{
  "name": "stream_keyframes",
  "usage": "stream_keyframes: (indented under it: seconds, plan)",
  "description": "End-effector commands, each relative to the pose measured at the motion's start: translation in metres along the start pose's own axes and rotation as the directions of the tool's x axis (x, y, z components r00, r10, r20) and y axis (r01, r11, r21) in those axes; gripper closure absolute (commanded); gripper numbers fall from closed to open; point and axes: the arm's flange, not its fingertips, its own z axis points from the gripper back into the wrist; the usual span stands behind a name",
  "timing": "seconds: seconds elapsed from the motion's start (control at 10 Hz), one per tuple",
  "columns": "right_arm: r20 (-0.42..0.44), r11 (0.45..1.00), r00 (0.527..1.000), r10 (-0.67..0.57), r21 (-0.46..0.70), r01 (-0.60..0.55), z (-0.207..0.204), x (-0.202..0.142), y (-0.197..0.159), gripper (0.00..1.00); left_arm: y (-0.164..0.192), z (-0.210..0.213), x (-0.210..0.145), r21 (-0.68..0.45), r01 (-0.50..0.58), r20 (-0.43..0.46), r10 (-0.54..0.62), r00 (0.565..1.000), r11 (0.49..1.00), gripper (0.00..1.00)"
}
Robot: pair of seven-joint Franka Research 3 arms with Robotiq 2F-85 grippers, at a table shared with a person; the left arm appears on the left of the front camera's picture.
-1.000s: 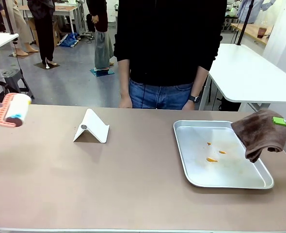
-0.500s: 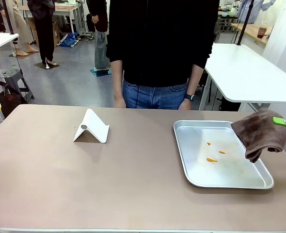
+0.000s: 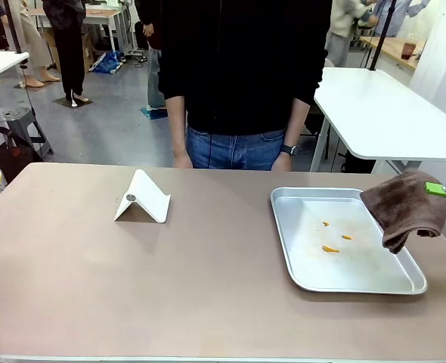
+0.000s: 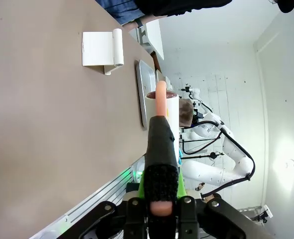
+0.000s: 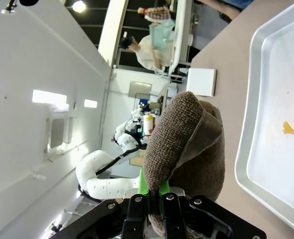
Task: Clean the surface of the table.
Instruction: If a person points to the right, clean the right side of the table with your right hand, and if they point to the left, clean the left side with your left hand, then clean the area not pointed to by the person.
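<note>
Nearest us, the left gripper (image 4: 161, 149) is clamped on the pink handle of a lint roller (image 4: 168, 112). Its wrist view shows both green fingers, one on each side of the handle. In the front view the roller is a white-and-yellow sliver cut off by the left edge of the frame, by the table's left end. The right gripper (image 5: 154, 201) is closed on a brown cloth (image 5: 187, 144), which bulges over the fingertips and hides them. In the front view the cloth hangs at the right edge of the frame over the tray's right rim, and we cannot tell whether its lowest fold touches the rim. The table (image 3: 208, 295) fills the lower half of the front view, with its pale near edge running along the bottom of the frame. Its taupe top lies open across the lower left and middle. The silver tray (image 3: 291, 249) lies at the right, well in from the near edge. It holds three small orange scraps (image 3: 329, 248) near its middle, too small for us to identify. A white folded stand (image 3: 142, 198) sits left of centre, nearer the far edge. A person (image 3: 242, 83) in a dark top and jeans stands just behind the far edge at top centre, cut off by the top of the frame. A white table (image 3: 382, 106) stands beyond at the upper right.
</note>
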Motion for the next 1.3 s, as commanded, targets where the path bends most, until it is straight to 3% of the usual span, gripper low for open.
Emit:
stream_keyframes:
  seconds: [0.0, 0.7, 0.8, 0.9, 1.0, 1.2]
  plan:
    - [-0.011, 1.000, 1.000, 0.007, 0.007, -0.007, 0.001, -0.002, 0.003, 0.99, -0.007, 0.000, 0.001, -0.004, -0.006, 0.016, 0.006, 1.000, 1.000, 0.78]
    - [-0.011, 1.000, 1.000, 0.007, 0.007, -0.007, 0.001, -0.002, 0.003, 0.99, -0.007, 0.000, 0.001, -0.004, -0.006, 0.016, 0.006, 1.000, 1.000, 0.78]
    - [0.000, 1.000, 1.000, 0.000, 0.000, 0.000, 0.000, 0.000, 0.000, 0.92, -0.007, 0.000, 0.001, -0.004, -0.006, 0.016, 0.006, 1.000, 1.000, 0.78]
    - [-0.057, 0.999, 0.998, 0.013, -0.040, -0.015, -0.007, -0.003, 0.009, 0.92, -0.007, 0.000, 0.001, -0.004, -0.006, 0.016, 0.006, 1.000, 1.000, 0.78]
    - [-0.064, 0.986, 0.997, 0.047, -0.156, -0.056, -0.022, 0.004, 0.019, 0.92, -0.007, 0.000, 0.001, -0.004, -0.006, 0.016, 0.006, 1.000, 1.000, 0.78]
    - [-0.091, 0.917, 0.984, 0.153, -0.359, -0.176, -0.039, 0.024, 0.032, 0.92, -0.007, 0.000, 0.001, -0.004, -0.006, 0.016, 0.006, 1.000, 1.000, 0.78]
